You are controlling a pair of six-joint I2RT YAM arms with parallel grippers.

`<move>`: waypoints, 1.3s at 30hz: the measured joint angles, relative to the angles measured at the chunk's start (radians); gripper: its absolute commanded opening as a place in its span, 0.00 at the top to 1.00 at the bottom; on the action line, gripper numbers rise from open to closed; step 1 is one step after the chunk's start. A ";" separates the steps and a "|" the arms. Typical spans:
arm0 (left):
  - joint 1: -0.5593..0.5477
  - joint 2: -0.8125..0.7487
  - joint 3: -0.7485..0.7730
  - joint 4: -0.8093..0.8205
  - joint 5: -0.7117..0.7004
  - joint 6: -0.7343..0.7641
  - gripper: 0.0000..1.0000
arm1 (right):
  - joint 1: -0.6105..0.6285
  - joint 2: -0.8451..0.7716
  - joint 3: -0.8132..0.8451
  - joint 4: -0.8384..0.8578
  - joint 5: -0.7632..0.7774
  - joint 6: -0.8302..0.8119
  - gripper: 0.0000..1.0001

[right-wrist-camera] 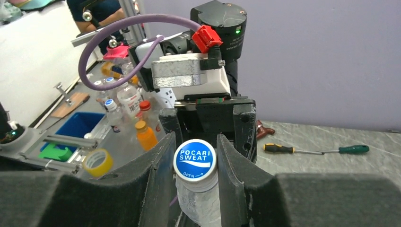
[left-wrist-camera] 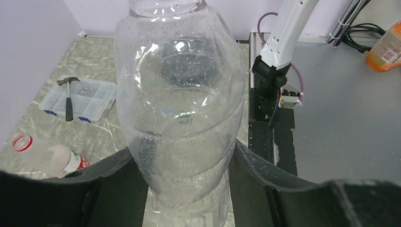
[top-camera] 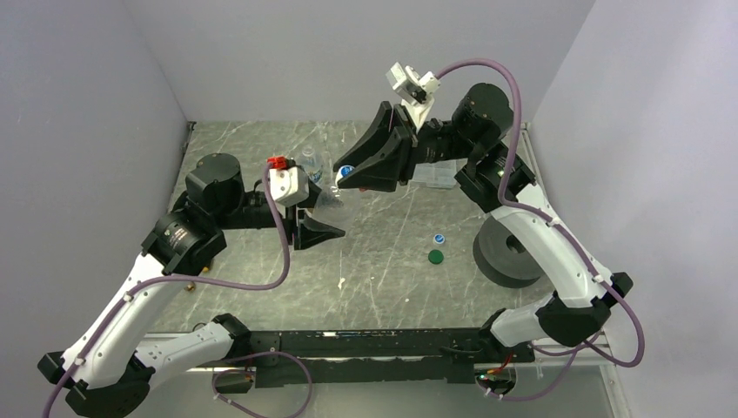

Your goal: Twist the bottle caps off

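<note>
My left gripper [top-camera: 320, 219] is shut on the body of a clear, label-less bottle [top-camera: 329, 198], which fills the left wrist view [left-wrist-camera: 182, 118] between the two fingers [left-wrist-camera: 257, 163]. My right gripper [top-camera: 352, 174] is closed around that bottle's blue-and-white cap [right-wrist-camera: 195, 158], marked POCARI SWEAT, with a finger [right-wrist-camera: 158, 175] on each side; the cap sits on the bottle's neck. A loose white-and-blue cap [top-camera: 438, 236] and a dark green cap [top-camera: 434, 256] lie on the table at centre right. A capless bottle with a red label [left-wrist-camera: 45, 153] lies on its side. Another clear bottle [top-camera: 309, 161] stands behind.
A grey roll [top-camera: 509, 252] sits at the right. A clear plastic box [left-wrist-camera: 80, 97] with a hammer [left-wrist-camera: 68, 101] on it is at the back. A screwdriver [right-wrist-camera: 312, 150] lies on the table. Walls close in the table on the left, back and right.
</note>
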 measured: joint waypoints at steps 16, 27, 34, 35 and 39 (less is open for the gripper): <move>-0.008 0.002 -0.041 0.039 -0.354 0.086 0.83 | 0.049 -0.057 -0.018 -0.191 0.697 -0.016 0.12; -0.009 0.017 -0.042 0.071 -0.579 0.115 0.83 | 0.195 -0.005 0.059 -0.278 1.131 0.006 0.41; -0.009 0.021 -0.046 0.064 -0.609 0.118 0.83 | 0.195 0.029 0.073 -0.279 1.167 0.027 0.43; -0.009 0.022 -0.046 0.066 -0.612 0.118 0.83 | 0.195 0.032 0.076 -0.280 1.167 0.028 0.43; -0.009 0.022 -0.046 0.070 -0.615 0.120 0.83 | 0.195 0.035 0.081 -0.283 1.164 0.037 0.35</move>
